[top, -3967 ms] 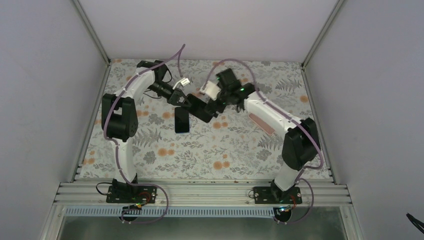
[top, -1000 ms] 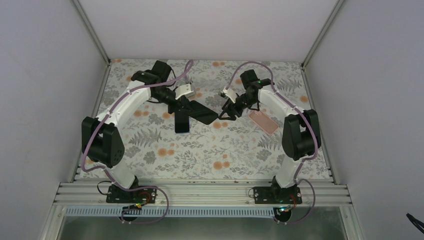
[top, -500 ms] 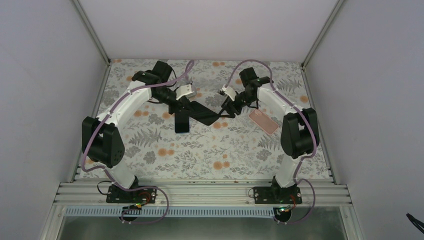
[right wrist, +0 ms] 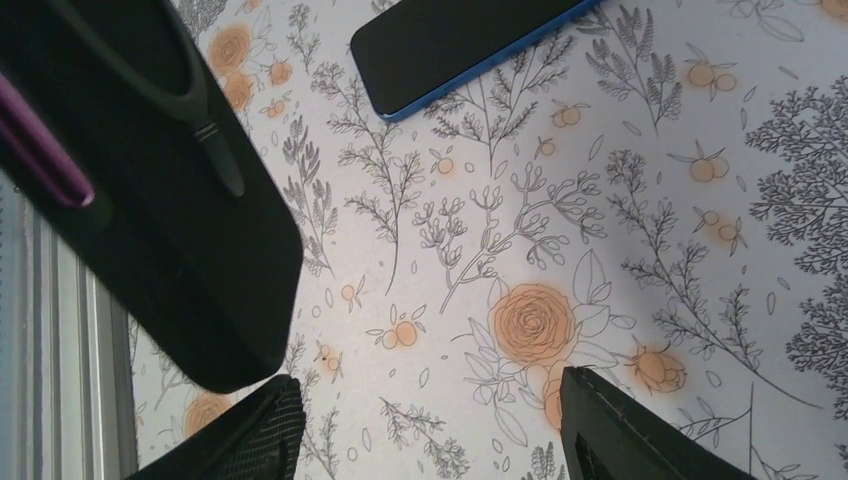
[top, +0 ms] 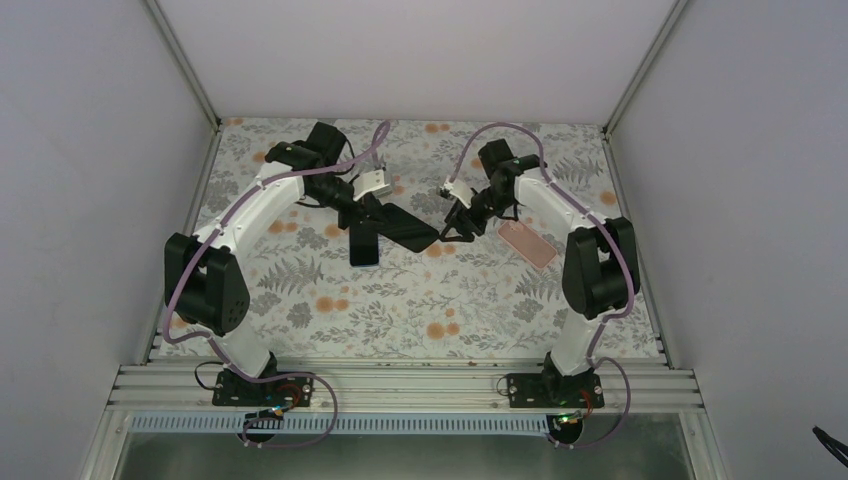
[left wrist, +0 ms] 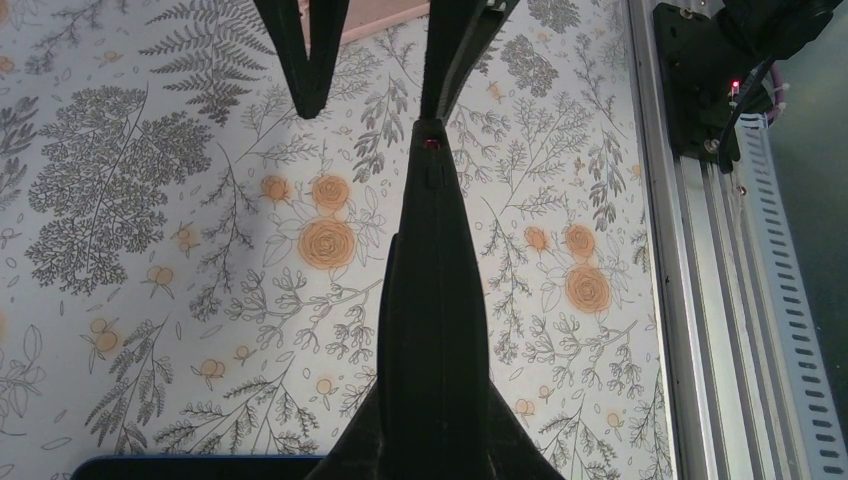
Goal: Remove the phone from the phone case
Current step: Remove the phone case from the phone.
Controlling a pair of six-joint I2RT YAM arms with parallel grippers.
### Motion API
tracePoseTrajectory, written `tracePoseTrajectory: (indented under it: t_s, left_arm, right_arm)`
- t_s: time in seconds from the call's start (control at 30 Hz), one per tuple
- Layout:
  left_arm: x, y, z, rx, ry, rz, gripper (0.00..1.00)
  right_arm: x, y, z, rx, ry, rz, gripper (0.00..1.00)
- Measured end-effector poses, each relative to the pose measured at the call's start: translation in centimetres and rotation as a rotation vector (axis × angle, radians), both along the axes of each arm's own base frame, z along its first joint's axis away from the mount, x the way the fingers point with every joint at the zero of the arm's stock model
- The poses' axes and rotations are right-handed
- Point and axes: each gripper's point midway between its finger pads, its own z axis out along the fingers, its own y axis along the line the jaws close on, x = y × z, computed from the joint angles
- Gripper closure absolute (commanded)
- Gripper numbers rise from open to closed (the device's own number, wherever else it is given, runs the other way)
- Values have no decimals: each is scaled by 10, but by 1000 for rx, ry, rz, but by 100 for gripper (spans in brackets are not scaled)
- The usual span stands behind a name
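The black phone case (top: 408, 227) hangs in the air, held at its left end by my shut left gripper (top: 372, 208). In the left wrist view the case (left wrist: 430, 290) shows edge-on, running up from the gripper (left wrist: 430, 445). The phone (top: 363, 243), black with a blue rim, lies flat on the table just below the case; it also shows in the right wrist view (right wrist: 460, 40) and at the bottom of the left wrist view (left wrist: 190, 467). My right gripper (top: 453, 219) is open and empty just right of the case's free end (right wrist: 150, 210), its fingers (right wrist: 250, 435) apart.
A pink flat rectangle (top: 527, 244) lies on the flowered table right of the right gripper. The metal rail (top: 400, 385) with the arm bases runs along the near edge. White walls close the table on three sides.
Four seconds ago both grippers were at the case. The right gripper has since partly closed and drawn back to the right. The left keeps holding the case; the phone has not moved.
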Motion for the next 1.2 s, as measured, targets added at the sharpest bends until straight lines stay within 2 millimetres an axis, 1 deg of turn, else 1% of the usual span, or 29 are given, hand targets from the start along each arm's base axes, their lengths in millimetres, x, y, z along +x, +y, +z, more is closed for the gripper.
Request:
tracePoseTrajectory:
  t_s: [0.17,0.33,0.47,0.7,0.93,1.1,1.2]
  left_arm:
    - [0,0,0,0,0,1,98]
    - [0,0,0,0,2,2,98]
    - [0,0,0,0,2,2,98]
    - [0,0,0,2,1,3,98]
    - [2,2,-1,7,-1,7,98]
    - [-3,1,-1,1,13,-4,98]
    - [-6,-1,0,-2,17,-19,98]
  right_arm:
    - [-7,-2,4,-4,1,14,36]
    - [-13,2,5,-4,-1,37,37]
    - [-14,5,5,-2,-5,43,38]
    - [-10,6,3,-7,-11,37,39]
    - [-7,6,-6,-24,12,35,40]
    - [4,7,-11,-42,5,31,40]
    - [11,9,-7,-42,-9,29,40]
